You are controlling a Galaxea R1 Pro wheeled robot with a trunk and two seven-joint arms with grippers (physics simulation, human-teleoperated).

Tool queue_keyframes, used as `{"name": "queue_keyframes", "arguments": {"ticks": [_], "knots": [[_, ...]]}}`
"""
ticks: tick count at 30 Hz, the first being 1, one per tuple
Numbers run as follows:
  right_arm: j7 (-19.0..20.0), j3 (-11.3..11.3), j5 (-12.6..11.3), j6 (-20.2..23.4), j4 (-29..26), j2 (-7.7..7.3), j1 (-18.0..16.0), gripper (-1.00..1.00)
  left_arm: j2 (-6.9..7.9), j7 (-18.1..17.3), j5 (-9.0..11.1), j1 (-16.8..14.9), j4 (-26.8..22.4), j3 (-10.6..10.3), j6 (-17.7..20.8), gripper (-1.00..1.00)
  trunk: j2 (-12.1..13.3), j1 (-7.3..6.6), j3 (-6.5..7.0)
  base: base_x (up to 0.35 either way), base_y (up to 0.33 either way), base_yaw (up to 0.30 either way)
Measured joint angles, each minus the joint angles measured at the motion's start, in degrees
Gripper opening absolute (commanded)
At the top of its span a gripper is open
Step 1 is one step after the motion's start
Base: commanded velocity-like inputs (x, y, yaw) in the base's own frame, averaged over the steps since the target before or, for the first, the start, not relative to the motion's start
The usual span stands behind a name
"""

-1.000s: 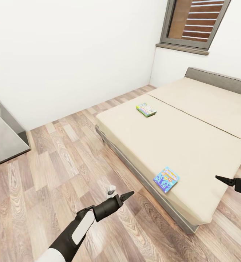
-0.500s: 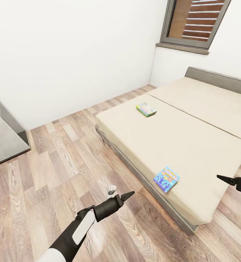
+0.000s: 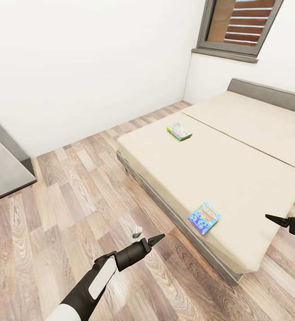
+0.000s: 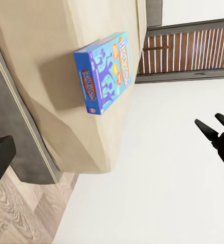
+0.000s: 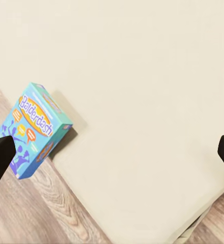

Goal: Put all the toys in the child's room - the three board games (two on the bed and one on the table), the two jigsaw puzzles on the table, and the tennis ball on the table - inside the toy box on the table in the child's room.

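Observation:
Two board games lie on the bed (image 3: pixel 236 147). The blue "Balderdash" box (image 3: pixel 204 218) (image 4: pixel 104 71) (image 5: pixel 33 129) sits at the near edge. A green-edged box (image 3: pixel 179 132) lies farther back near the bed's corner. My left gripper (image 3: pixel 160 238) hovers open over the floor, short of the bed's side and left of the blue box. My right gripper (image 3: pixel 268 217) is open above the bed's near corner, right of the blue box, with nothing between its fingers (image 5: pixel 0 157). The toy box, jigsaw puzzles and tennis ball are out of view.
The grey side part of the table (image 3: pixel 5 167) stands at the far left. Wood-plank floor (image 3: pixel 76 200) lies between it and the bed. White walls and a window with brown slats (image 3: pixel 239 24) rise behind the bed's grey headboard (image 3: pixel 268 91).
The whole picture has shifted slightly, so the camera moved a little. Both arms and the two boxes hold their places.

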Motion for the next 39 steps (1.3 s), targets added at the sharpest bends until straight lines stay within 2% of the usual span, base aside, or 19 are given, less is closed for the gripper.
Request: {"name": "queue_keyframes", "arguments": {"ticks": [14, 31, 39], "knots": [[0.00, 0.02, 0.00, 0.00, 0.00, 0.03, 0.04, 1.00, 0.67, -0.66, 0.68, 0.62, -1.56, 0.14, 0.93, 1.00, 0.00, 0.00, -0.30, 0.000, 0.000, 0.000], [0.00, 0.03, 0.00, 0.00, 0.00, 0.00, 0.04, 1.00, 2.02, -1.88, 0.94, 3.40, -5.73, 1.08, 5.61, 1.00, 0.00, 0.00, -0.34, 0.000, 0.000, 0.000], [0.00, 0.03, 0.01, 0.00, 0.00, -0.02, 0.04, 1.00, 2.73, -2.57, 1.03, 3.77, -6.68, 1.15, 6.33, 1.00, -3.19, 1.75, -1.77, 0.000, 0.000, 0.000]]}}
